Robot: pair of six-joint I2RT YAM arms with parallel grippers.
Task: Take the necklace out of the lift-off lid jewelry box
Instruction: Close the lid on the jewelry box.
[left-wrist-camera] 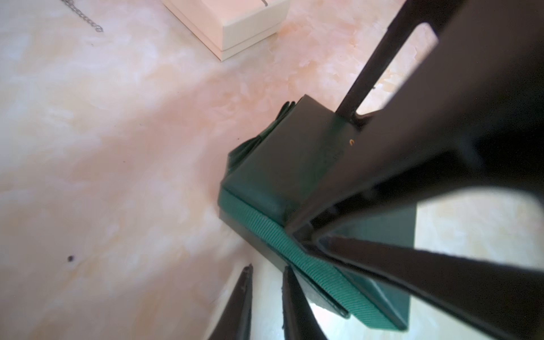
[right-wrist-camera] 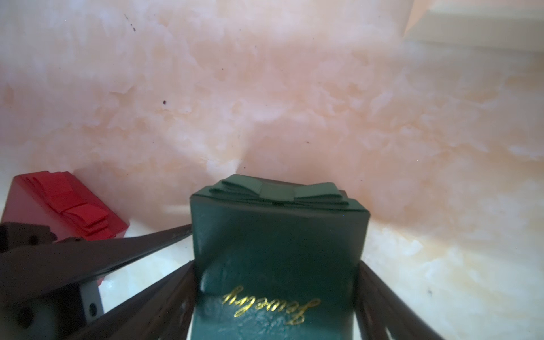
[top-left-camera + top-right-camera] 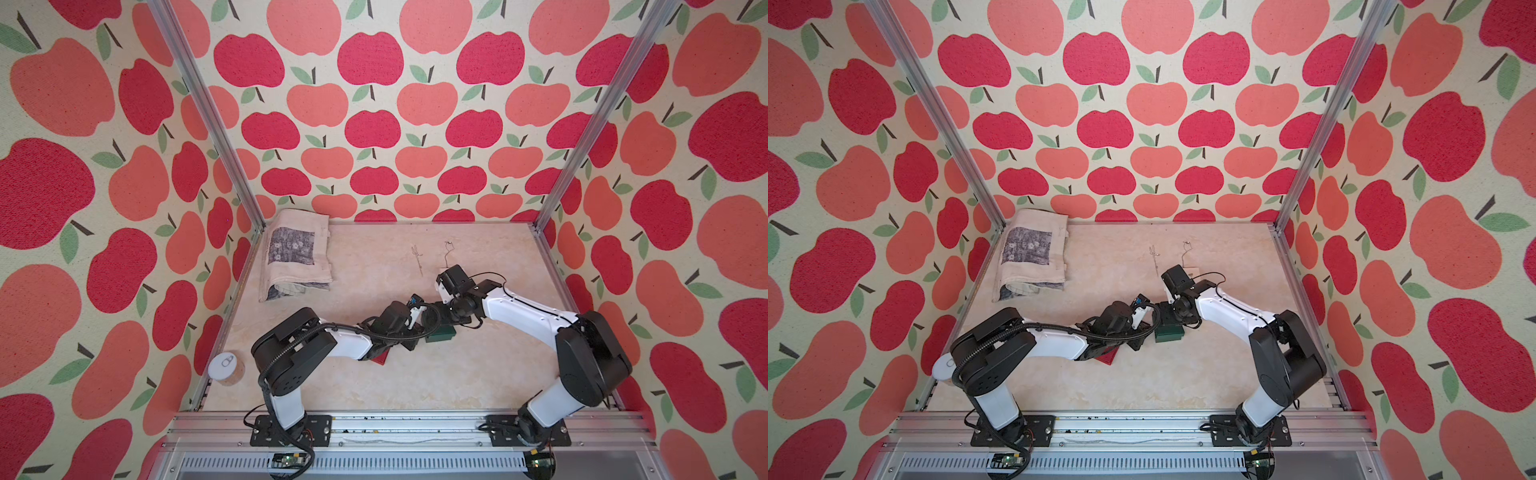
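One green box (image 2: 279, 235) clasped by the right hand (image 2: 276, 266), one red box (image 2: 59, 203) nearby, left hand (image 1: 268, 269) narrow.

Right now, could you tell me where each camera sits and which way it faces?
Both top views: high above the bases, looking down at the table; both arms show.
Left wrist: on the left arm, facing the green box; left gripper shows.
Right wrist: on the right arm, facing that box; right gripper clasps it.
Shared: the green box, everywhere.

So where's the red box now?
In a top view the red jewelry box lies under the left arm, just left of the green jewelry box.
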